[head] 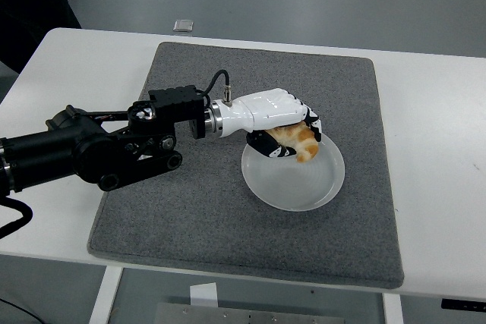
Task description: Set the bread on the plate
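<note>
The left hand [279,115] gripped the bread [298,140] directly over the plate's [292,187] far rim, so release meant only lowering.

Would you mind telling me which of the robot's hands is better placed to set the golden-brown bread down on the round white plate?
Left. The white five-fingered left hand already grips the golden-brown bread directly over the far rim of the round white plate on the grey mat. No right arm is in view.
</note>
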You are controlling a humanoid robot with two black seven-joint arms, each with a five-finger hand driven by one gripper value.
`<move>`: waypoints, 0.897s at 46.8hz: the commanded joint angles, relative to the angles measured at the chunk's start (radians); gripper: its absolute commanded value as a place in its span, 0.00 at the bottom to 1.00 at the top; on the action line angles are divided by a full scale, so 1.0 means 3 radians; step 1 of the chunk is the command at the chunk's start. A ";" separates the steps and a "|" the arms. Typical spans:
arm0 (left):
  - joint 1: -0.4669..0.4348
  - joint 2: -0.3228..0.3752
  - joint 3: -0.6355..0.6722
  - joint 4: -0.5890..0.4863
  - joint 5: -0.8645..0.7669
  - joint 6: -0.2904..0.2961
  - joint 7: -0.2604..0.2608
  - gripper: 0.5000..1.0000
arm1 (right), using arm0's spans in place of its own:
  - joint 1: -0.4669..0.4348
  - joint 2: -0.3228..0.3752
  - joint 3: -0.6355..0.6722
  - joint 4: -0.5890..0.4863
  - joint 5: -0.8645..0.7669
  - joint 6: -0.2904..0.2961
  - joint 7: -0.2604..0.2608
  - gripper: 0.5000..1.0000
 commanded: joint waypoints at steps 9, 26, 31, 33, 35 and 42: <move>0.0021 -0.0121 0.0261 0.0167 -0.0001 0.0259 0.0000 0.00 | 0.0000 0.0000 0.0004 0.0000 0.0000 0.0000 0.0000 0.90; 0.0073 -0.0238 0.0348 0.0285 -0.0006 0.0356 0.0005 0.00 | 0.0000 0.0000 -0.0002 0.0000 0.0000 0.0000 0.0000 0.90; 0.0073 -0.0238 0.0348 0.0285 -0.0011 0.0356 0.0005 0.40 | 0.0000 0.0000 -0.0002 0.0000 0.0000 0.0000 0.0000 0.91; 0.0088 -0.0238 0.0348 0.0285 -0.0011 0.0356 0.0005 0.57 | 0.0000 0.0000 -0.0002 0.0000 0.0000 0.0000 0.0000 0.90; 0.0098 -0.0238 0.0348 0.0285 -0.0011 0.0356 0.0005 0.67 | 0.0000 0.0000 -0.0002 0.0000 0.0000 0.0000 0.0000 0.90; 0.0124 -0.0238 0.0363 0.0274 -0.0011 0.0351 0.0005 0.97 | 0.0000 0.0000 -0.0002 0.0000 0.0000 0.0000 0.0000 0.90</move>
